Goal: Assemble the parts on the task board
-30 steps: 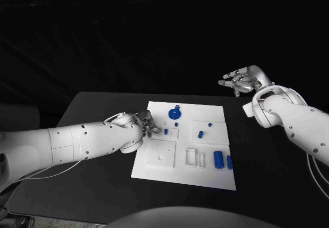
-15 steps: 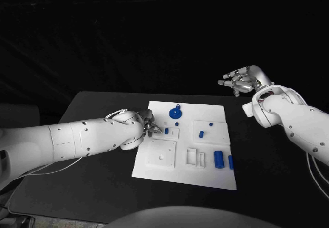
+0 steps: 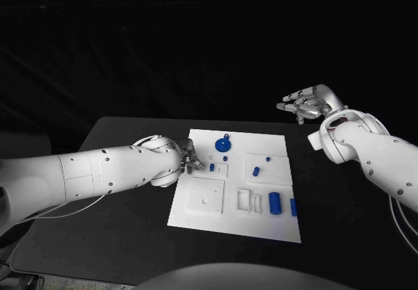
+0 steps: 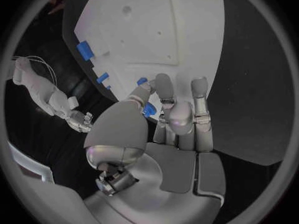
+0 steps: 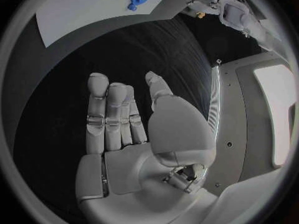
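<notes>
The white task board lies mid-table. My left hand hovers over the board's left edge; a small blue part stands on the board beside the fingers. A round blue part with a knob sits near the far edge. Two small blue parts stand further right, and two blue cylinders lie near the front right. My right hand is raised beyond the table's far right corner, fingers close together, holding nothing. The right hand faces the board's far corner.
A raised white square plate and white slotted blocks stand on the board's near half. Black table surrounds the board on all sides. My left forearm stretches over the table's left part.
My left hand has barely moved over the board's left edge, and the small blue part now shows beside its fingers. The right hand has not moved.
</notes>
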Action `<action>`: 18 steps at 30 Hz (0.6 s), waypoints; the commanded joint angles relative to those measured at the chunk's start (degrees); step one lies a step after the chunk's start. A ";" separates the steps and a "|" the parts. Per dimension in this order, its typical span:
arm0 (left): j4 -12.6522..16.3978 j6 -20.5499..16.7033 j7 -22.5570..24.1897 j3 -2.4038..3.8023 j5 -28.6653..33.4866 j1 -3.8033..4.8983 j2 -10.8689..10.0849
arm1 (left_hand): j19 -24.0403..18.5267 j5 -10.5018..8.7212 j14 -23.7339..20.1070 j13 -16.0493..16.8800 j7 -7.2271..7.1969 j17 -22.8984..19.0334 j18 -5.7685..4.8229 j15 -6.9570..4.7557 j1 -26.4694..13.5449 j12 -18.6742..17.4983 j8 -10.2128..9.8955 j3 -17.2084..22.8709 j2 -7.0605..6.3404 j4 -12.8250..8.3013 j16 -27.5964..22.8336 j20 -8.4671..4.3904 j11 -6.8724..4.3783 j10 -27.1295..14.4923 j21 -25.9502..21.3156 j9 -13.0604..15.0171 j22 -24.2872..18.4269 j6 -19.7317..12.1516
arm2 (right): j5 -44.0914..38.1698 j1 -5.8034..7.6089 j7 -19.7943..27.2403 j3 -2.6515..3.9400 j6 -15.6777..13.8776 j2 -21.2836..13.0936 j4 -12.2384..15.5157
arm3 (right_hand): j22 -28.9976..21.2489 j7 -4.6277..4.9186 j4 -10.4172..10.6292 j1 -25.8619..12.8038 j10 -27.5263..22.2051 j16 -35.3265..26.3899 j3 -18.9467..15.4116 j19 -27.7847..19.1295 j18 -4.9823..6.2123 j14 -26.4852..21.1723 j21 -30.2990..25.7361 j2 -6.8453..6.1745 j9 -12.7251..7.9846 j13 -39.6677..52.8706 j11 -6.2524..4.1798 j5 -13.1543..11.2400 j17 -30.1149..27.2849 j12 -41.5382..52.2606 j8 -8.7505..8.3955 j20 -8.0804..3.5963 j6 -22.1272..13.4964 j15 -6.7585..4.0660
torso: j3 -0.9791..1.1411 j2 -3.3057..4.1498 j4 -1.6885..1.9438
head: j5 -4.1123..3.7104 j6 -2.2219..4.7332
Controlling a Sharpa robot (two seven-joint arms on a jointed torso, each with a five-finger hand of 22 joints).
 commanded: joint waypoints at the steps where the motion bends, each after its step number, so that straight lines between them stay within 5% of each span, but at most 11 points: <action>1: -0.46 4.03 0.43 0.06 3.35 0.96 0.23 | 0.07 -0.35 -0.02 -0.02 -7.23 0.01 -0.62 -0.54 0.76 -0.34 0.46 -0.09 0.92 0.41 -0.27 -0.34 -1.91 0.74 -0.39 0.54 0.20 6.84 | -0.05 -0.05 0.52 0.02 0.81 0.16 -0.08 | 2.41 0.01 0.42 -0.39 -0.17 0.25 0.01 1.09 0.67 -0.15 -0.21 -0.06 -0.08 -0.06 -0.16 0.38 -0.08 0.20 -0.20 0.04 -0.01 -0.15 | -0.02 0.03 -0.07 | 0.08 0.03; 7: -1.71 7.86 -0.07 0.08 4.63 2.24 1.22 | -0.23 -4.96 -0.75 -0.10 -6.90 -1.48 -1.13 -0.52 1.32 -1.22 0.99 -0.59 2.59 0.99 -1.02 -0.75 -1.67 0.66 -0.76 2.05 0.23 4.94 | -0.05 -0.07 0.53 0.02 0.90 0.44 -0.24 | 2.41 0.01 0.42 -0.39 -0.17 0.25 0.01 1.09 0.67 -0.15 -0.21 -0.06 -0.08 -0.06 -0.16 0.38 -0.08 0.20 -0.20 0.04 -0.01 -0.15 | -0.02 0.06 -0.07 | 0.19 0.01; 18: -4.08 13.70 -1.04 0.09 6.61 3.02 2.87 | -0.39 -5.56 -1.04 0.16 -6.78 -2.07 -1.64 -0.52 1.73 -1.72 1.26 -0.79 3.01 0.58 -1.26 -1.14 -1.63 0.64 -1.06 2.77 0.36 4.17 | -0.05 -0.07 0.46 0.02 1.21 0.68 -0.41 | 2.40 0.01 0.40 -0.34 -0.18 0.25 0.06 1.09 0.67 -0.17 -0.28 0.01 -0.07 -0.06 -0.16 0.42 -0.08 0.20 -0.19 0.03 -0.01 -0.15 | 0.02 0.03 -0.03 | 0.20 -0.07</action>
